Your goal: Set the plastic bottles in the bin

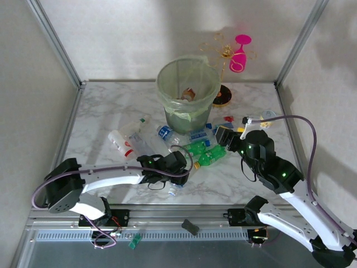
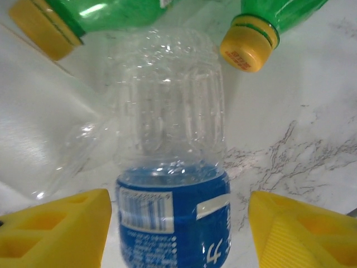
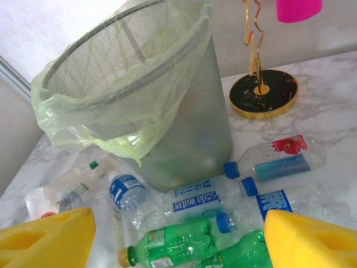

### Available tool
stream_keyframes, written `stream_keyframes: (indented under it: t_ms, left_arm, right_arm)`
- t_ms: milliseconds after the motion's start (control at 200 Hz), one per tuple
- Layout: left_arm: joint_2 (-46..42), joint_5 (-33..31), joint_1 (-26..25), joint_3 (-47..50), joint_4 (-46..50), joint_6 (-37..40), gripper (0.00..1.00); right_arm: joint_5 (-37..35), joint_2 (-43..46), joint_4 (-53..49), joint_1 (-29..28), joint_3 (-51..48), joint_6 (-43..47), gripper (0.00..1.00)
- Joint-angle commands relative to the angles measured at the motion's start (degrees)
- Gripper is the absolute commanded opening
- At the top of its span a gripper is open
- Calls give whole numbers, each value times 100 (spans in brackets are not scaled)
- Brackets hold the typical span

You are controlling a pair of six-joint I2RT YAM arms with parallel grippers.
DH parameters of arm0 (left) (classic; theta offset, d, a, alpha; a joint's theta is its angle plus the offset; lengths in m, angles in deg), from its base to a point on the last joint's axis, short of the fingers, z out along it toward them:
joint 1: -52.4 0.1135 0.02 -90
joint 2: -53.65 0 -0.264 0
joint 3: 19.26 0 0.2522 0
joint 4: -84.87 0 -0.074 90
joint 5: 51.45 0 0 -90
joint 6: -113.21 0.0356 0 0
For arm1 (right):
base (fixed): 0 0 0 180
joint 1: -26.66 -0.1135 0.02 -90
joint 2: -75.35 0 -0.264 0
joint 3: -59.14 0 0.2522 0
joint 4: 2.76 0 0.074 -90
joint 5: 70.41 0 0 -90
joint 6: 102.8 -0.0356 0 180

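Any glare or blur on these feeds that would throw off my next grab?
Left wrist: the blue-labelled bottle is close and fairly sharp, but its clear upper body is soft with white glints; yellow jaws blurred at the edges. Right wrist: the bin and bottles sharp, jaws out of focus. Top external: even light, soft shadows on the back wall.

Both arms (image 1: 111,178) are white and black — purple cables (image 1: 316,142), yellow jaws.
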Motion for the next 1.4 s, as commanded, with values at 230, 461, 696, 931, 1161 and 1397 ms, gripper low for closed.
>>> stream_keyframes:
  t_ms: [230, 461, 696, 931, 1161, 1397]
  left_arm:
    - [850, -379, -69, -548, 9, 203, 64]
    - [1109, -493, -111, -630, 22, 229, 64]
    - [1312, -491, -113, -570, -37, 247, 64]
    - [1301, -788, -114, -518, 14, 221, 58]
    - [1227, -930, -113, -442, 118, 264, 47]
    - [1034, -713, -113, -354, 267, 319, 47]
  right_arm:
    - [-165, 296, -52, 5, -110, -15, 81]
    - [-227, 413, -3, 9, -235, 6, 81]
    - [-253, 459, -27, 8, -271, 16, 81]
    - [-253, 502, -32, 4, -271, -3, 81]
    - [-262, 522, -77, 4, -254, -36, 81]
    - [-302, 553, -111, 7, -235, -46, 82]
